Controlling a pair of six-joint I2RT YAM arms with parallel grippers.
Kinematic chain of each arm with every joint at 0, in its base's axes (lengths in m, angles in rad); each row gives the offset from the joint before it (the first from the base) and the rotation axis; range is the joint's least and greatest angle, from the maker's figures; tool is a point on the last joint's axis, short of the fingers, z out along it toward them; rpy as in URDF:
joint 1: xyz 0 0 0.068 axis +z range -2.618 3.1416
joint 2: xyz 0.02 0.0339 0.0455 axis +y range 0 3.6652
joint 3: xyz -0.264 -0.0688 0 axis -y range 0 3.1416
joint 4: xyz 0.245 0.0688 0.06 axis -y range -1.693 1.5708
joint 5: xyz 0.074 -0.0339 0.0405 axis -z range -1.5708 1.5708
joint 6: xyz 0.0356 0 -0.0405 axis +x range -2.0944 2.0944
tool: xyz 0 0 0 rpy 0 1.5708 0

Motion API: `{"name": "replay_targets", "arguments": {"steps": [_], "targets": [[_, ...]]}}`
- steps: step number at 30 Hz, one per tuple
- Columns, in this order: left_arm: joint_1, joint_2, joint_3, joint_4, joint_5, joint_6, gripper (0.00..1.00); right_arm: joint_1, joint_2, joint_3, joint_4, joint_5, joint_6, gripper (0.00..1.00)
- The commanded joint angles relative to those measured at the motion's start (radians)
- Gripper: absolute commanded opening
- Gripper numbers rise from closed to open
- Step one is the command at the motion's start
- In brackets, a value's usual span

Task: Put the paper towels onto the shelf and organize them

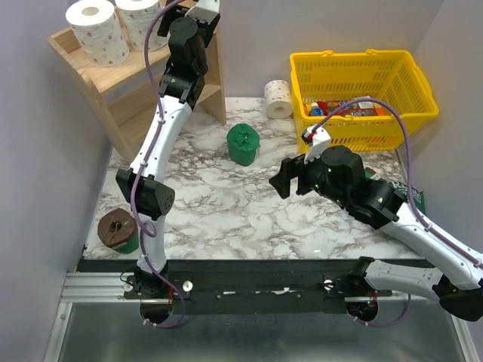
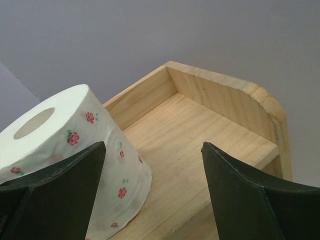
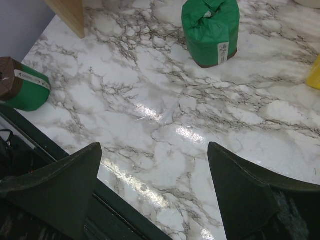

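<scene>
I can read nothing from here; the upright green roll (image 3: 210, 30) left of the yellow basket (image 1: 377, 75) bears a small white label (image 3: 223, 50), print too fine; the standing green roll (image 3: 27, 92) far left of the basket has a white strip (image 3: 33, 80), equally illegible; packets (image 1: 349, 108) inside the basket show only colours.

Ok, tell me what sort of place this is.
Probably a robot test cell staged like a pantry: marble-look table boxed in by plain grey walls, a wooden shelf, a yellow basket of snacks.

Plain grey walls (image 1: 317, 30) enclose a glossy, dark-veined white marble table (image 1: 226, 219) catching glare.
</scene>
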Motion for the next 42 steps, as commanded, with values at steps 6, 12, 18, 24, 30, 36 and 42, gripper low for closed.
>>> {"name": "replay_targets", "arguments": {"steps": [6,12,18,24,30,36,42], "targets": [[0.058,0.036,0.033,0.02,-0.088,-0.021,0.87,0.003,0.031,0.057,0.029,-0.012,0.003,0.94],[0.091,-0.05,-0.056,0.0,-0.074,-0.047,0.88,0.003,0.057,0.069,0.046,-0.015,0.023,0.92],[0.115,-0.092,-0.055,-0.066,-0.021,-0.096,0.88,0.003,0.069,0.071,0.063,-0.027,0.052,0.92],[0.114,-0.155,-0.049,-0.172,0.119,-0.209,0.89,0.003,0.081,0.043,0.087,0.034,0.005,0.93],[0.1,-0.296,-0.125,-0.229,0.385,-0.375,0.92,0.0,0.224,0.127,0.213,0.344,-0.216,0.96],[0.086,-0.48,-0.299,-0.256,0.539,-0.54,0.97,-0.072,0.462,0.268,0.354,0.427,-0.6,1.0],[0.082,-0.78,-0.608,-0.247,0.565,-0.691,0.99,-0.177,0.649,0.402,0.357,0.301,-0.865,0.99]]}}
